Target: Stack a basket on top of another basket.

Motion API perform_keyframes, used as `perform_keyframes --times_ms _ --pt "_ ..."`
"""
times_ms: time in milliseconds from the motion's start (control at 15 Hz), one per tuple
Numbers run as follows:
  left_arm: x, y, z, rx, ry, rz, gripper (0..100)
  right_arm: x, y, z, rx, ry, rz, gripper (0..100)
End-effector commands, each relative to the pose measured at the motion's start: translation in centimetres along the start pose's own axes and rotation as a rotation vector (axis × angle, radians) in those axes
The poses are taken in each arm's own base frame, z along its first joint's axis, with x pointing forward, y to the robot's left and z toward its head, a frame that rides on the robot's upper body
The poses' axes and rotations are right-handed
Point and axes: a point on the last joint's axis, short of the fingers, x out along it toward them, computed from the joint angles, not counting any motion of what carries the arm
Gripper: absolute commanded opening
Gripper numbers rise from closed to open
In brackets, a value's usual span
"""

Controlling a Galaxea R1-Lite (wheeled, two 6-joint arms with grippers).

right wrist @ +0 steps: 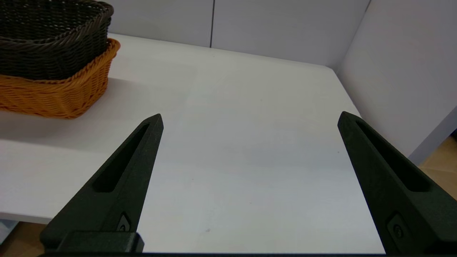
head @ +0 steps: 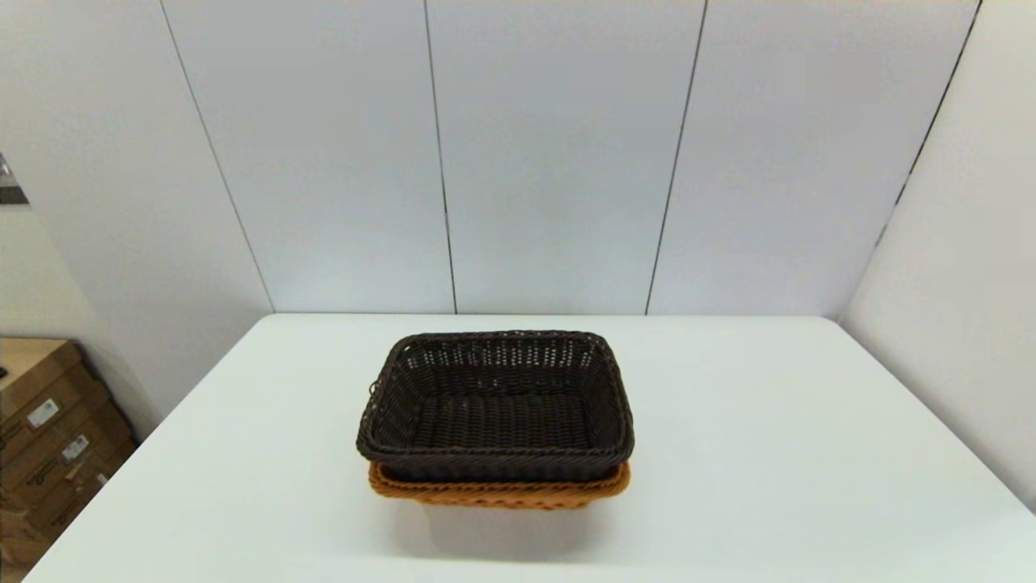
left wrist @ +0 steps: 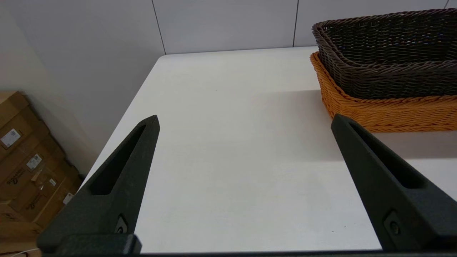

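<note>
White surface [head: 769, 453] carries the dark basket [head: 495, 405] nested in the orange basket [head: 499, 491], seemingly level; keep your left hand [left wrist: 244, 125] at 7 o'clock and right hand [right wrist: 250, 119] at 5 o'clock wide open, empty, clear.

The printing on the cardboard boxes [left wrist: 25, 167] is too small to read.

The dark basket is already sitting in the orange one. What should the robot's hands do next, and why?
Probably nothing more than staying back. The dark brown basket already sits nested in the orange basket, looking level. The left gripper and right gripper are both open, empty and off to either side of the stack, so reaching in again would only risk nudging it.
</note>
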Motion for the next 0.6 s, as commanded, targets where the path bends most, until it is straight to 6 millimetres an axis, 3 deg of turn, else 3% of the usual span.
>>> perform_keyframes --times_ms 67,600 --pt "0.03 -0.01 -0.09 0.0 0.005 0.001 100 0.02 0.0 -0.05 0.002 0.003 -0.001 100" --pt "0.03 -0.01 -0.09 0.0 0.005 0.001 100 0.02 0.01 -0.05 -0.001 0.003 0.002 100"
